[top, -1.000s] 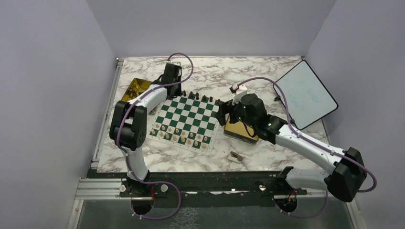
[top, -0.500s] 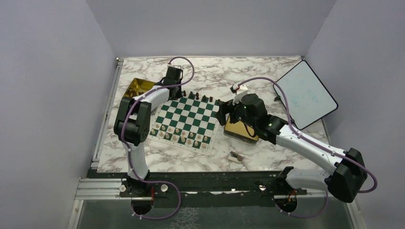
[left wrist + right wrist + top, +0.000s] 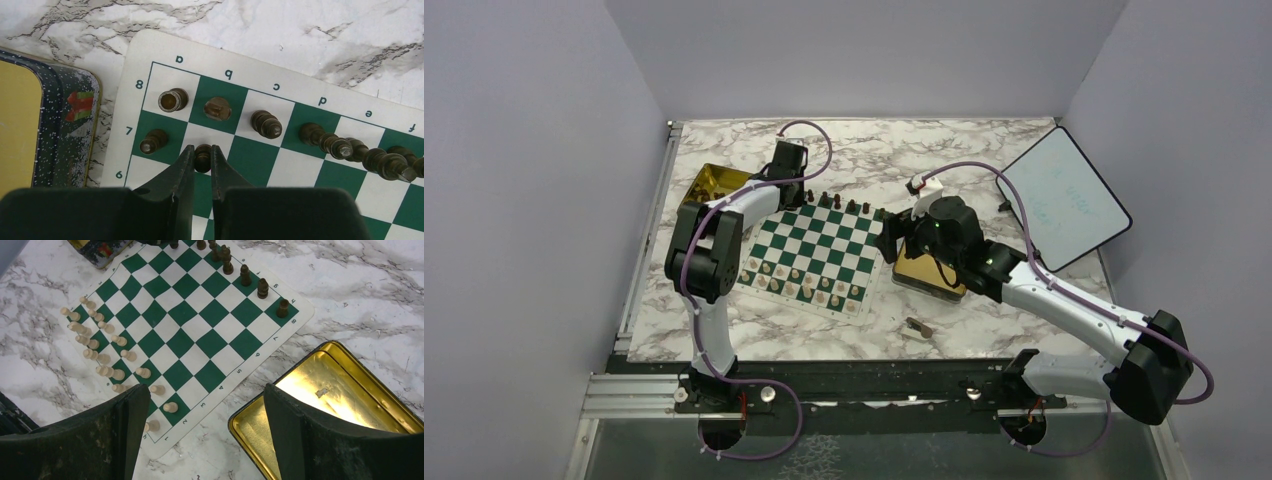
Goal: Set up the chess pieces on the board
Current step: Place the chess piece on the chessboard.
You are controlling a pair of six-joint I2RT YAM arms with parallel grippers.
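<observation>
Your top camera looks down from above and behind the arm bases, far enough off to take in the whole marble table [image 3: 874, 150] and the board [image 3: 814, 245]. Your left wrist camera faces straight down, very near the board's a8 corner. Your right wrist camera sits higher beside the board, over a gold tin [image 3: 320, 405], and sees most squares. All three views share the board.
</observation>
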